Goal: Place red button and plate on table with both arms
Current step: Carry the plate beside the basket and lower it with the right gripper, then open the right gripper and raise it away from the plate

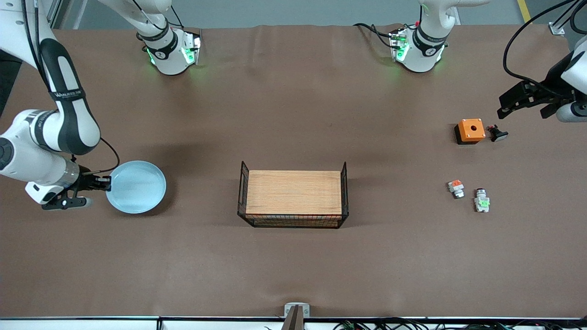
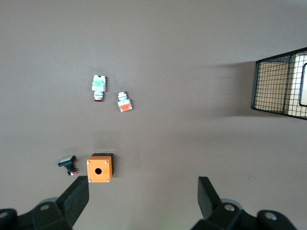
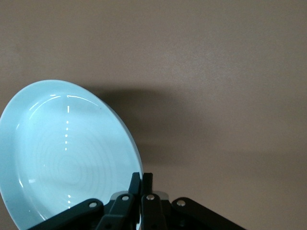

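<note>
The pale blue plate (image 1: 136,186) (image 3: 62,153) is at the right arm's end of the table (image 1: 293,270). My right gripper (image 1: 106,184) (image 3: 142,179) is shut on its rim. A dark shadow lies on the cloth beside the plate; the plate is held up off the cloth. The red button (image 1: 481,200) (image 2: 98,86), white-grey with a green block, lies on the cloth at the left arm's end. My left gripper (image 1: 504,107) (image 2: 142,191) hangs open and holds nothing, over the cloth next to an orange box.
The orange box (image 1: 470,130) (image 2: 99,168) has a black-bodied button (image 1: 496,133) (image 2: 67,163) beside it. A small part with an orange-red block (image 1: 456,188) (image 2: 125,102) lies next to the red button. A wooden board with black wire ends (image 1: 293,198) (image 2: 283,84) stands mid-table.
</note>
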`<state>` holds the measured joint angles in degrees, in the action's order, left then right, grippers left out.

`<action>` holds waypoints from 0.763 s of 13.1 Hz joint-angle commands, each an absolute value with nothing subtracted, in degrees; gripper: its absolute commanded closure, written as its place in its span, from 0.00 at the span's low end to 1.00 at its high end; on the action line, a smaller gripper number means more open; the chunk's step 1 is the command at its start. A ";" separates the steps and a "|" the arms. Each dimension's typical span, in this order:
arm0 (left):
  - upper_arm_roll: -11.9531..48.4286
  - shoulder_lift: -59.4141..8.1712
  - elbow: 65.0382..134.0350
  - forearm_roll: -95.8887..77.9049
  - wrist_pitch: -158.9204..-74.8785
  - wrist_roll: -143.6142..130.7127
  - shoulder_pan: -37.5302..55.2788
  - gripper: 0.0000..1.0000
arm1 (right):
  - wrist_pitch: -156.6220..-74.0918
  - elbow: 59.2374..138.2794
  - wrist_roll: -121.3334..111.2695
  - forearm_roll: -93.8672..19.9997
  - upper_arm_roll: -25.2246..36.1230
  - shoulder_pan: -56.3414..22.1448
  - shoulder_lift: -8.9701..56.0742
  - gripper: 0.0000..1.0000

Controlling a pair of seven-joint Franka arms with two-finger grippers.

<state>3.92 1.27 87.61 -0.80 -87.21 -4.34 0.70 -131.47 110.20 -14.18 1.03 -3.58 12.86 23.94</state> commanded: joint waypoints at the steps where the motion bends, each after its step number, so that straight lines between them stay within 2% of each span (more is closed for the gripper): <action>1: 3.60 1.76 87.63 -0.09 -86.31 -4.31 1.32 0.00 | -133.41 109.86 -15.38 0.35 -4.75 14.33 26.36 0.98; 6: 4.04 1.58 87.63 0.00 -86.31 -4.57 1.41 0.00 | -134.73 109.78 -15.47 0.53 -4.75 14.68 29.09 0.93; 9: 4.04 1.49 87.63 0.00 -86.31 -4.57 1.49 0.00 | -137.02 109.69 -15.38 0.53 -4.75 15.03 30.58 0.86; 10: 4.13 1.49 87.63 0.00 -86.31 -4.48 1.41 0.00 | -136.67 109.69 -15.29 0.53 -4.75 14.94 30.59 0.70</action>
